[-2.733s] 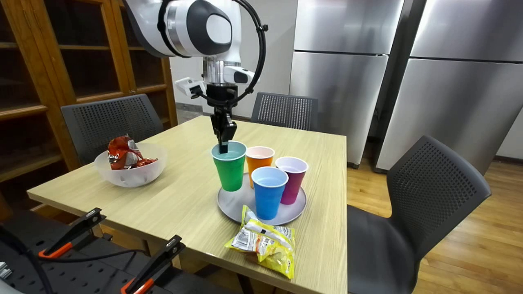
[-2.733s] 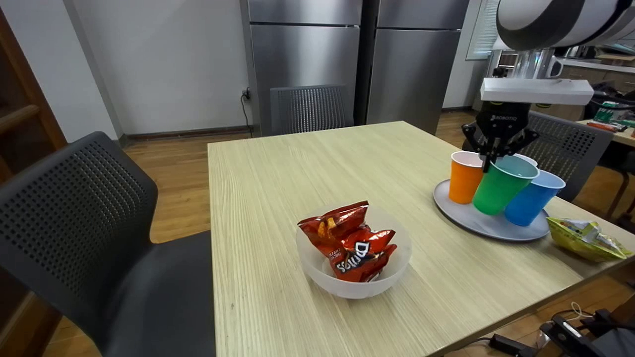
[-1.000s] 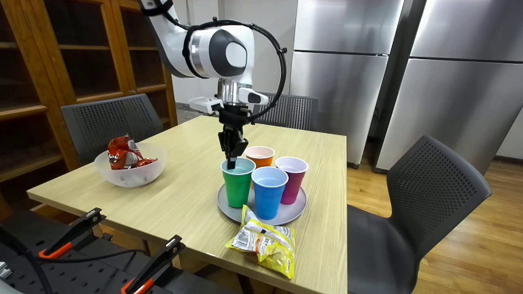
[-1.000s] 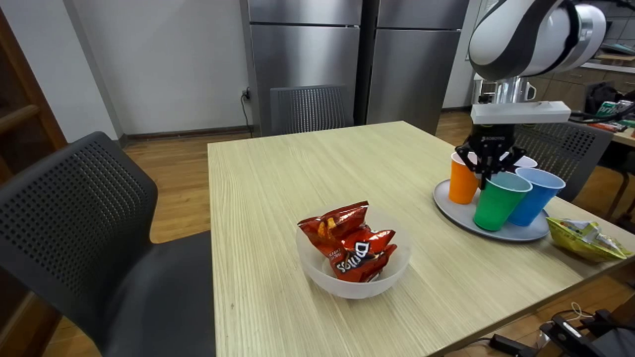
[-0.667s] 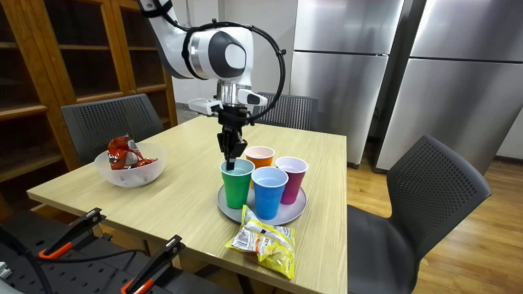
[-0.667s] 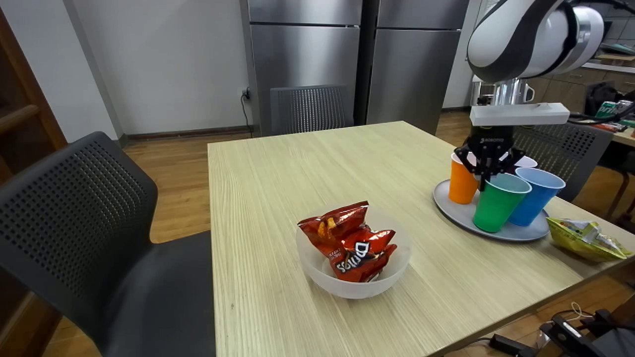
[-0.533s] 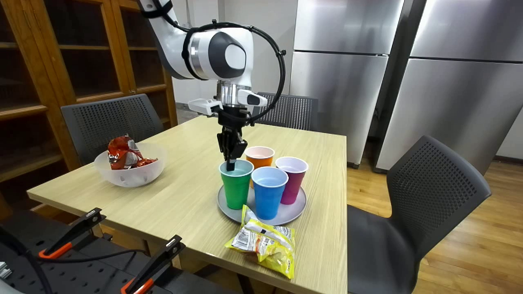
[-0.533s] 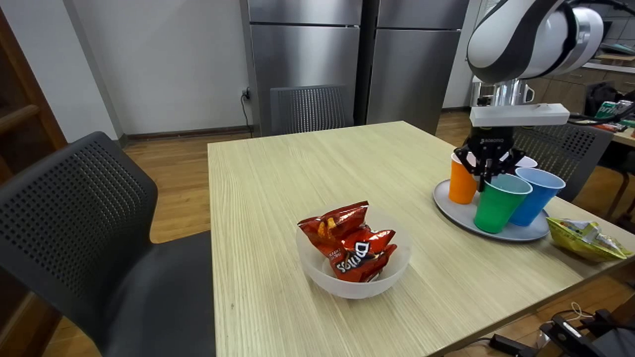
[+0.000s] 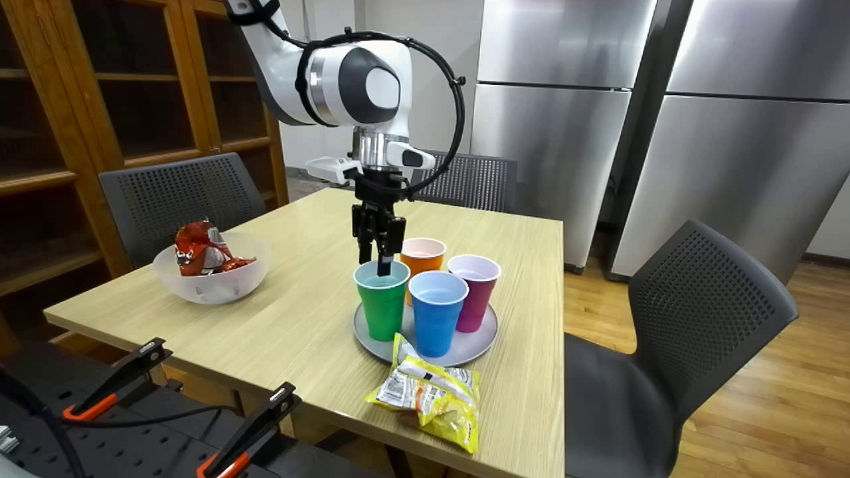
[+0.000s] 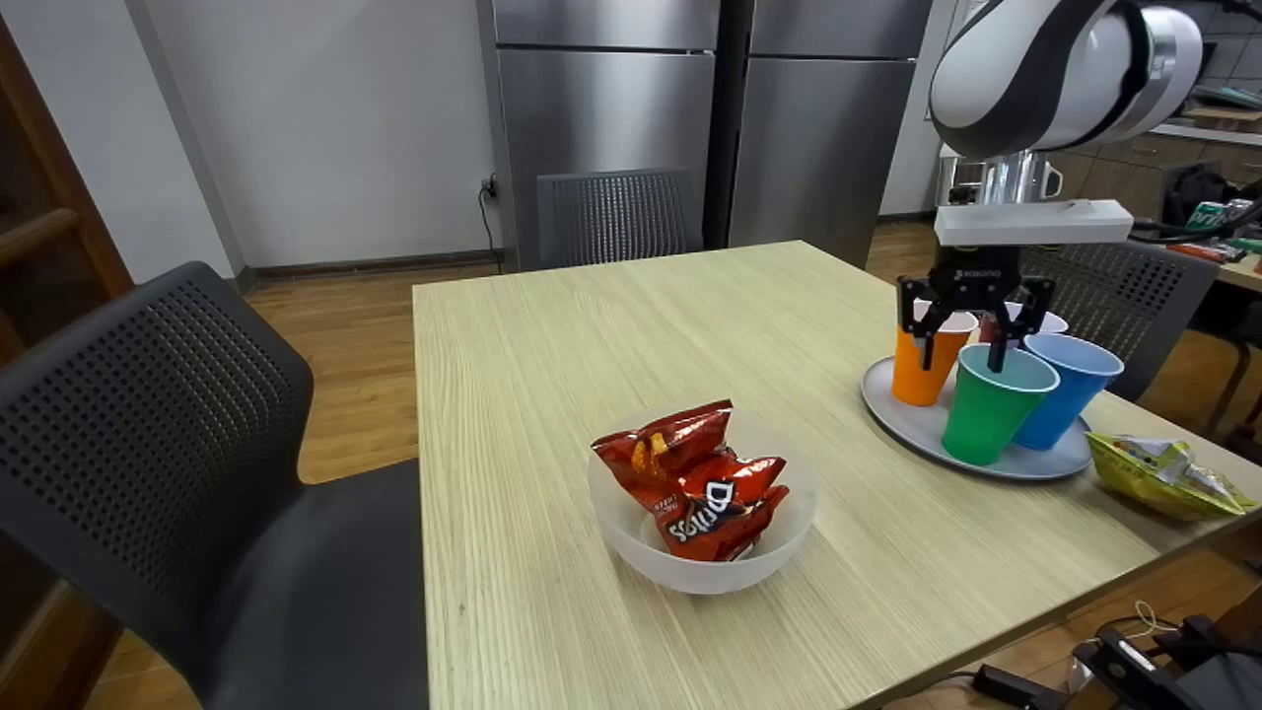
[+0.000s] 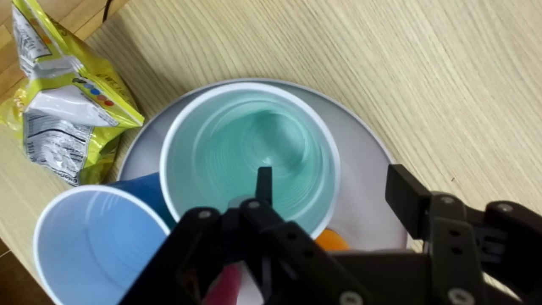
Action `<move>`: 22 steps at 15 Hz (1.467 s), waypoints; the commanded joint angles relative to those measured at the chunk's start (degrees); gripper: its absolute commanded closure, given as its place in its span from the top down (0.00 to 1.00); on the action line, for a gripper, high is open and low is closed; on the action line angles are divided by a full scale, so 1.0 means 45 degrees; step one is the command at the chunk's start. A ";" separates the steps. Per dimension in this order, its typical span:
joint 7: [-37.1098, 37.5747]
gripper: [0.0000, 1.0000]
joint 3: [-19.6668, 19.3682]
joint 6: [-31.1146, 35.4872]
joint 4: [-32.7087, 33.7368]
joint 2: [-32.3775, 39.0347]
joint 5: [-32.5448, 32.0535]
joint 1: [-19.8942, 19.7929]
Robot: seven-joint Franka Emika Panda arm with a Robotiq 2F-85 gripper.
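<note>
- My gripper (image 10: 961, 355) stands spread wide, gripping nothing, at the mouth of a green cup (image 9: 383, 312); both exterior views show the gap between its fingertips.
- One fingertip (image 11: 265, 178) hangs over the cup's opening, the other outside it, with the white lip between them; how deep the inner one reaches, I cannot tell.
- The green cup stands upright on the left part of a grey plate (image 9: 479, 342), as seen in an exterior view.
- The step in hand, by my reading, is letting go: the cup has the plate beneath it and none of my grip on it.
- My next move, I judge, calls for a straight, steady lift that takes the inner finger clear of the rim; a sideways nudge could tip the cup.
- Sharing the plate are a blue cup (image 9: 435, 325), close by to the right and nearer, an orange cup (image 9: 425, 265) on the far side, and a purple cup (image 9: 479, 302) farthest right.
- Just beside the plate's near edge, a yellow snack bag (image 9: 428, 401) lies on the pale table (image 9: 299, 299).
- Well apart at left, a frosted bowl (image 9: 212, 289) holds red chip wrapping (image 10: 710, 493).
- A steel fridge (image 9: 538, 166) rises beyond the table's far side.
</note>
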 commanded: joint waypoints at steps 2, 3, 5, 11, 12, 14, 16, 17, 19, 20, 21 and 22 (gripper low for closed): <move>-0.0533 1.00 0.0109 -0.0322 -0.0241 -0.0929 0.0270 0.0000; -0.0562 1.00 0.0127 -0.0320 -0.0279 -0.1050 0.0295 -0.0012; -0.0616 1.00 0.0132 -0.0253 -0.0441 -0.1426 0.0268 -0.0013; -0.0619 1.00 0.0060 -0.0039 -0.1059 -0.2691 0.0158 -0.0097; -0.0632 1.00 0.0045 0.0010 -0.1216 -0.2898 0.0177 -0.0143; -0.0656 1.00 0.0006 0.0070 -0.1551 -0.3318 0.0204 -0.0244; -0.0646 1.00 -0.0096 0.0158 -0.1916 -0.3730 0.0225 -0.0403; -0.0607 1.00 -0.0154 0.0178 -0.2082 -0.3935 0.0188 -0.0489; -0.0645 1.00 -0.0327 0.0183 -0.2380 -0.4276 0.0254 -0.0734; -0.0650 1.00 -0.0430 0.0187 -0.2540 -0.4425 0.0264 -0.0892; -0.0706 1.00 -0.0530 0.0116 -0.2635 -0.4502 0.0355 -0.1048; -0.0969 1.00 -0.0610 -0.0013 -0.2727 -0.4555 0.0649 -0.1246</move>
